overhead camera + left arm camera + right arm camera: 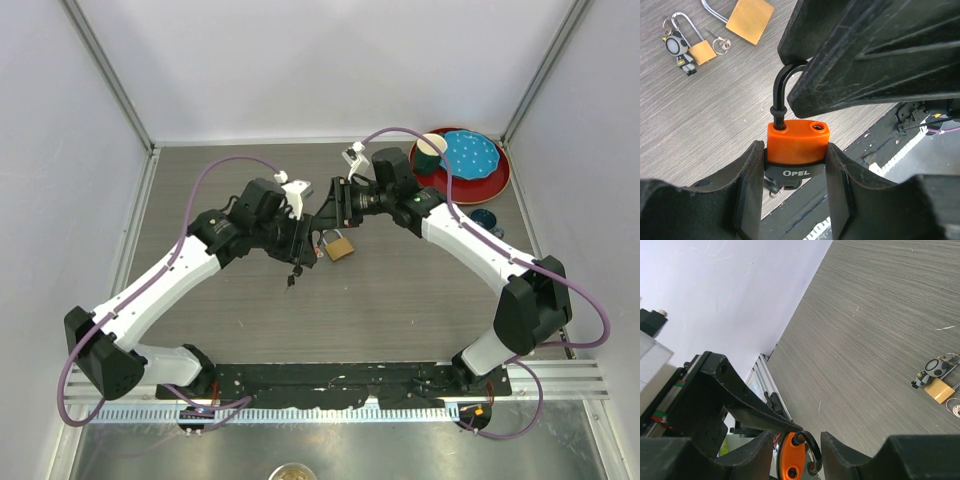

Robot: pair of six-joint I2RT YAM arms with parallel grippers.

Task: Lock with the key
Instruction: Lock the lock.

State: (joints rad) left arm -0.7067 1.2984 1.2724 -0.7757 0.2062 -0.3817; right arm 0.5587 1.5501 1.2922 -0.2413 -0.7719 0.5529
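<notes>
Bright, even, diffuse light fills all three views. Seen from above, the arms (170, 280) cast faint, soft shadows on the table (400, 300). In both wrist views the near fingers (747, 200) at 6 o'clock look dark and slightly soft, while the table grain stays crisp.

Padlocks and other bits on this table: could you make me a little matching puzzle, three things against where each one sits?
Things:
1. orange padlock
2. small brass padlock
3. red plate

Places:
a. far right corner of the table
b. clamped in the left gripper
c. lying loose on the table

Pairs: 1-b; 2-c; 3-a
</notes>
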